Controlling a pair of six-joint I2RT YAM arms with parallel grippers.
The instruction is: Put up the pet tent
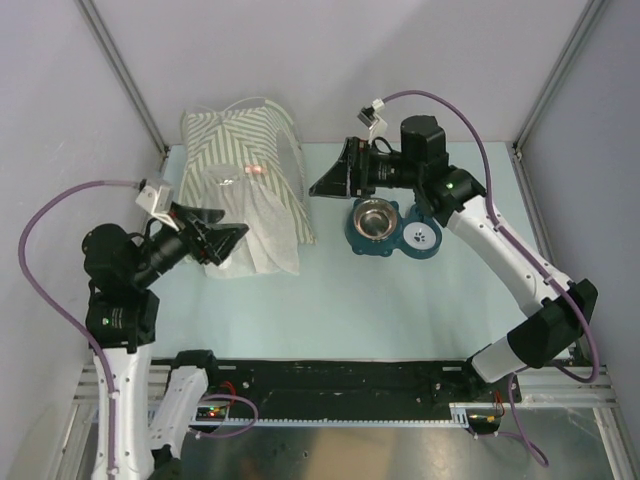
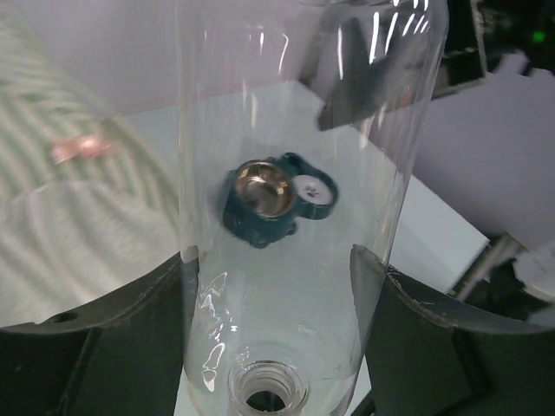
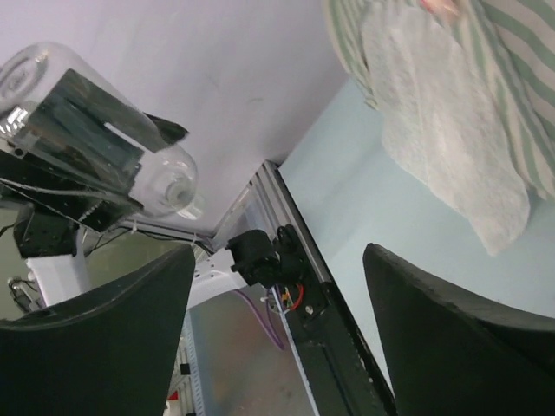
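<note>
The pet tent [image 1: 250, 165] stands set up, in olive-and-white striped fabric at the back left of the table, with a small pink mark on top and a sheer white flap hanging toward the front. It also shows at the left of the left wrist view as the tent [image 2: 61, 191], and at the upper right of the right wrist view as the tent [image 3: 468, 95]. My left gripper [image 1: 232, 238] is at the tent's near left side. In its own view the left gripper [image 2: 273, 256] is shut on a clear plastic bottle [image 2: 295, 130]. My right gripper [image 1: 322, 180] hovers just right of the tent, and the right gripper [image 3: 277, 251] is open with nothing between its fingers.
A teal pet feeder [image 1: 385, 228] with a steel bowl and a small white dish stands right of the tent, under the right arm; it shows through the bottle as the feeder [image 2: 269, 198]. Grey walls close in the back and both sides. A black rail [image 1: 340, 378] runs along the near edge.
</note>
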